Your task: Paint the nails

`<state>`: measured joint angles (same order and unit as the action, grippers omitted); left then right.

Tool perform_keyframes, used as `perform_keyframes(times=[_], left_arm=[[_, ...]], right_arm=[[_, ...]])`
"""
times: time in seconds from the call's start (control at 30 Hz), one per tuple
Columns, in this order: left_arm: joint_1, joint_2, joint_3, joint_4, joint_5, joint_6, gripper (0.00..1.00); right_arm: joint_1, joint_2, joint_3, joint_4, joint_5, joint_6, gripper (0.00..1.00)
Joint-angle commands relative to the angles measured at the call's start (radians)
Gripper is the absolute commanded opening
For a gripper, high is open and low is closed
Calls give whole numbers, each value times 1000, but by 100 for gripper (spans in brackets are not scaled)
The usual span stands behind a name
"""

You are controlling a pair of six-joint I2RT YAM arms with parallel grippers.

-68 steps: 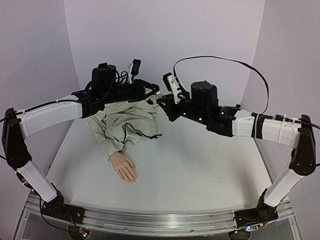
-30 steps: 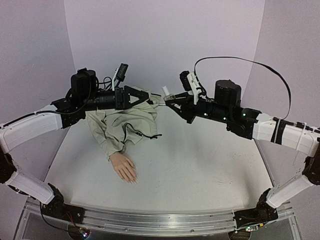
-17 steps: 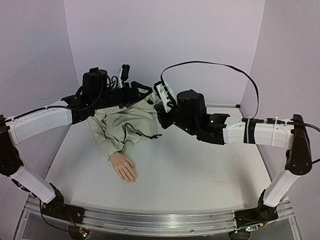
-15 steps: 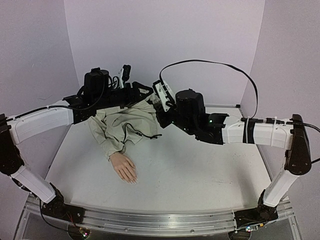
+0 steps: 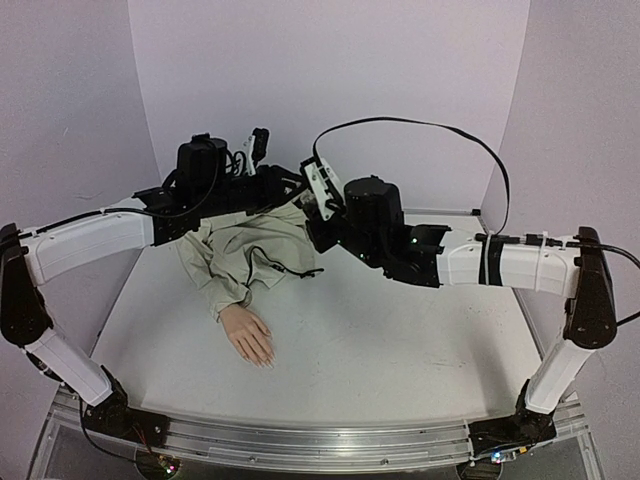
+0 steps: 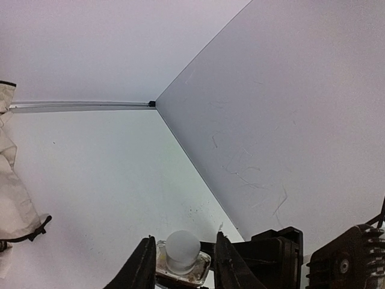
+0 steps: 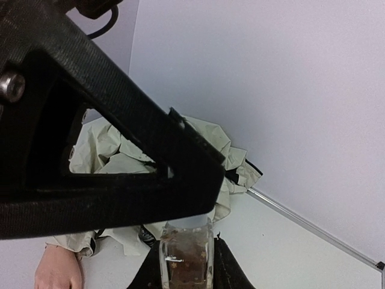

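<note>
Uncapping of the bottle [image 7: 186,257] in hand, well apart from the nails [image 5: 266,360] on the pink hand [image 5: 247,333].
Its glass body is clamped by the right gripper [image 7: 186,260]; the left gripper [image 6: 183,239] sits narrow around the white cap [image 6: 182,245], grip unclear. Next likely needs a firm twist.

Mannequin hand [image 5: 248,335]: flesh-pink.
Nails [image 5: 262,360]: seemingly pale, too small to be sure.
Jacket sleeve [image 5: 245,250]: plain beige, with a thin black cord [image 5: 285,268] across it.
Table [image 5: 400,340]: white, a few faint dark specks.
Walls [image 5: 330,80]: pale lilac, unpatterned.
Left arm [image 5: 90,240] and right arm [image 5: 520,262]: white links, black joints and motors.
Cable [image 5: 420,125]: black.
Left gripper [image 6: 183,265] and right gripper [image 7: 186,274]: black.
Bottle [image 7: 186,256]: clear glass, brown-stained inside.
Cap [image 6: 182,245]: frosted white.
Near rail [image 5: 300,442]: silver metal.
</note>
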<state>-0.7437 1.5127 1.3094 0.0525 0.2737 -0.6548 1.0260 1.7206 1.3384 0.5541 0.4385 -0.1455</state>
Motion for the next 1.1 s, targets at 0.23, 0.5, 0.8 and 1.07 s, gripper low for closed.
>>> perform_keyframes(times=[0.23,0.5,0.8,1.07], left_arm=[[-14,12,68,37,41,32,11],[-14,-3,74,39,236,119,3],[-14,23,111,101,779,239,0],[-14,-51,58,121,891,385,0]], right_arm=[[12,-16,50,72,-10,12,0],[-37,-116,-30,79,-333,57,0],[-234,-257,-109,112,-1257,244,0],[-248,-272,-95,141,-1617,332,0]])
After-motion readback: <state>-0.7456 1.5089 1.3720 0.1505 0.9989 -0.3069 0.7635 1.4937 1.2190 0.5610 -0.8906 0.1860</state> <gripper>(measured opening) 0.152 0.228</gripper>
